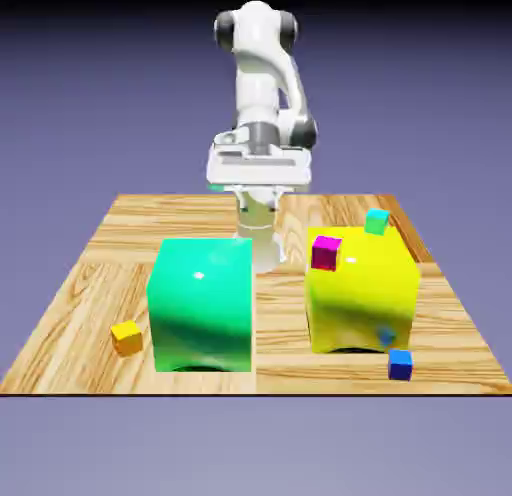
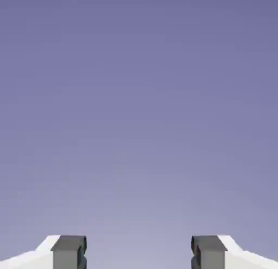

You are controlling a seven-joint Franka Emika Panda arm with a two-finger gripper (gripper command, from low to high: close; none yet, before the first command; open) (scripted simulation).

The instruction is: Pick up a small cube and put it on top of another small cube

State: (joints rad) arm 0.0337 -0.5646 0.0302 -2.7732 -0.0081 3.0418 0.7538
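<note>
In the exterior view, a tiny yellow-orange cube [image 1: 127, 337] is seen at the lower left of the frame, resting slightly turned on the light, wood-grained desk [image 1: 290, 372]. It is placed just beside a big, glossy green block [image 1: 202, 304], on that block's side toward the exterior view's left, and is not held by anything. A big, glossy yellow block [image 1: 360, 294] is set right of centre, with a strip of bare wood left between the two blocks.

Over the upper left part of the yellow block, a tiny magenta-pink cube with darker sides [image 1: 326, 253] is seen; whether it is touching the block cannot be told. A tiny teal cube [image 1: 376, 222] is shown at the yellow block's far edge, further up and to the right, and its support cannot be made out either. A tiny blue cube [image 1: 400, 365] is placed at the lower right, near the front of the yellow block, where a small bluish patch is shown on the glossy face.

The white robot arm [image 1: 258, 79] is seen at the top middle, with its hand held above the far part of the desk. In the hand view, the jaws are spread apart with nothing between them; their grey fingertips [image 2: 68, 251] are shown at the bottom edge against the plain blue-violet backdrop [image 2: 139, 116].
</note>
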